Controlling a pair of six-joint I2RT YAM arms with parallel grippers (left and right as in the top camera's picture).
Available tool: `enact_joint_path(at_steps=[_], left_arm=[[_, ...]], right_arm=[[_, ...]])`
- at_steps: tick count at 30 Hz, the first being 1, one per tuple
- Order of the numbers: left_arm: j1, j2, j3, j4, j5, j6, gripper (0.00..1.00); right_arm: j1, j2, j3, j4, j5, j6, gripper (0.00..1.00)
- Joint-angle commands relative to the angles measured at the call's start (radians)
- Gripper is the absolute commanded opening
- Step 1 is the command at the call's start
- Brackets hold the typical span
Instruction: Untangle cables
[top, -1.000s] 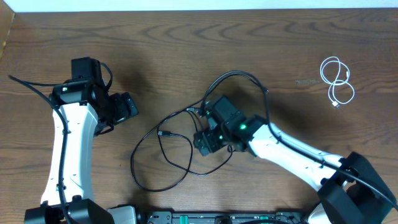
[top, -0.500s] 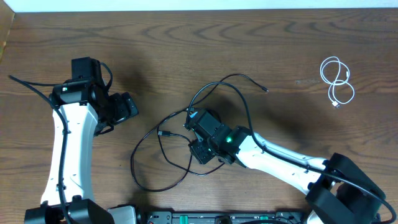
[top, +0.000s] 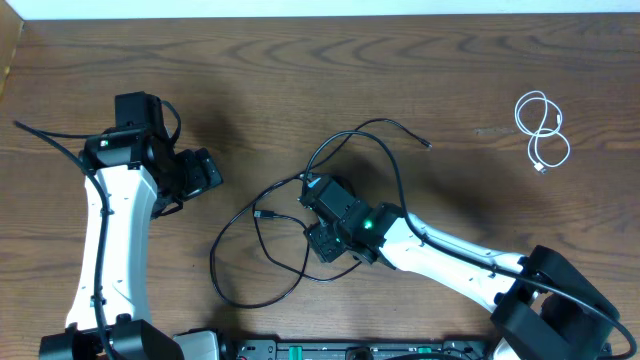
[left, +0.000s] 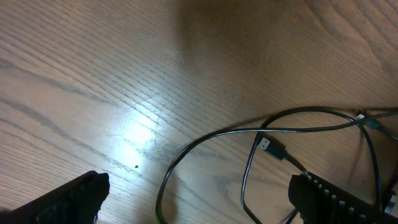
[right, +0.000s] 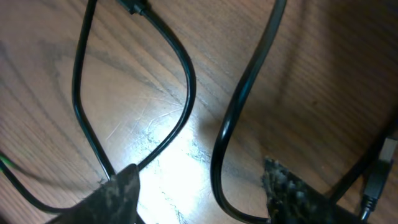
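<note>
1 white cable (top: 541, 133) appears overhead only; black cables (right: 188, 93) fill wrist views.

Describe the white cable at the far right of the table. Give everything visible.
The white cable is a thin, flexible, smooth cord, looking plastic-sheathed. It is loosely coiled into two stacked loops that cross in the middle, roughly a figure eight. A small plug end pokes out at the bottom. It lies flat and slack on the wooden table, near the far right edge. Only the table touches it.

I find the overhead view evenly lit and sharp. Glare whitens the table (left: 140, 132) at eight o'clock in the left wrist view and at six o'clock in the right, where the foreground blurs.
</note>
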Motion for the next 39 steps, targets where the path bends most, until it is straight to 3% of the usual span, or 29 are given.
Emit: enact_joint_path(at_steps=[1,10,18,39], left_arm=[[0.005,-0.011,0.014,-0.003,-0.009,-0.005,0.98],[0.005,-0.011,0.014,-0.003,-0.009,-0.005,0.98],[0.005,-0.011,0.014,-0.003,-0.009,-0.005,0.98],[0.005,-0.011,0.014,-0.003,-0.01,-0.005,0.98]], right_arm=[[0.006,0.011,-0.007,-0.002,-0.019,0.046,0.63],[0.002,0.011,-0.007,0.002,-0.038,0.083,0.69],[-0.009,0.011,-0.007,-0.002,-0.274,0.169,0.67],[-0.025,0.041,-0.008,0.032,-0.269,0.142,0.83]])
